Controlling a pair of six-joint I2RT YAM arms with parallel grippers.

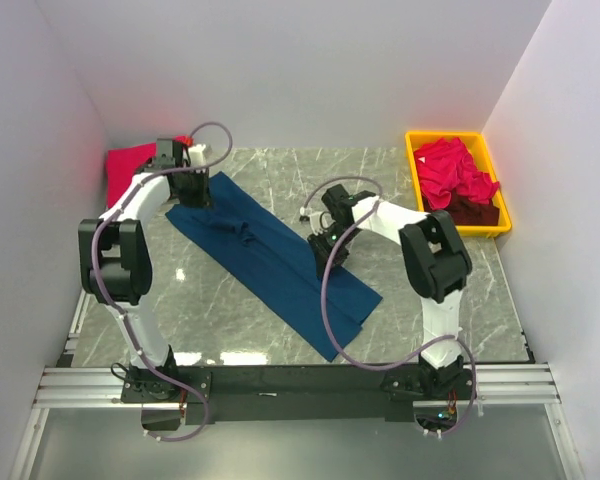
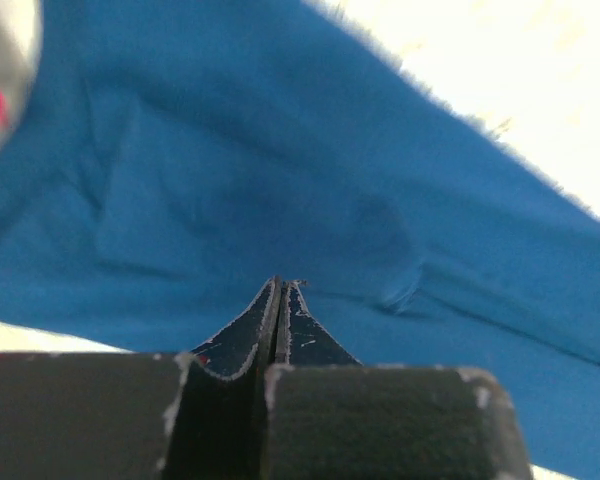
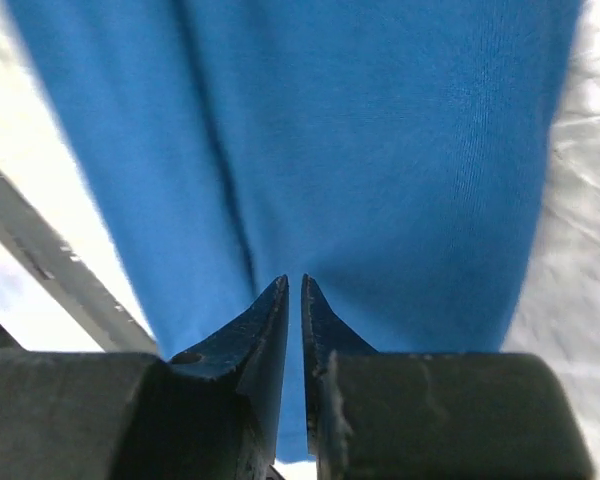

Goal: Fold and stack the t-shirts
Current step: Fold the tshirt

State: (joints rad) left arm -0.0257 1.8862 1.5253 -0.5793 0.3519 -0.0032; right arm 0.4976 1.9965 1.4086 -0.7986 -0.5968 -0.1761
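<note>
Navy shirt [image 1: 272, 262] is lying in a long diagonal strip, creased mid-length; only wrist views are showing left gripper [image 2: 280, 284] clenched, right gripper [image 3: 294, 281] narrowly parted.

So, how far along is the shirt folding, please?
Done: one red t-shirt looks folded in the back left corner. In hand: the navy t-shirt is a long folded strip, the left gripper shut at its far end, the right gripper at its middle. Left: red-pink t-shirts and a maroon t-shirt in the yellow bin.
</note>
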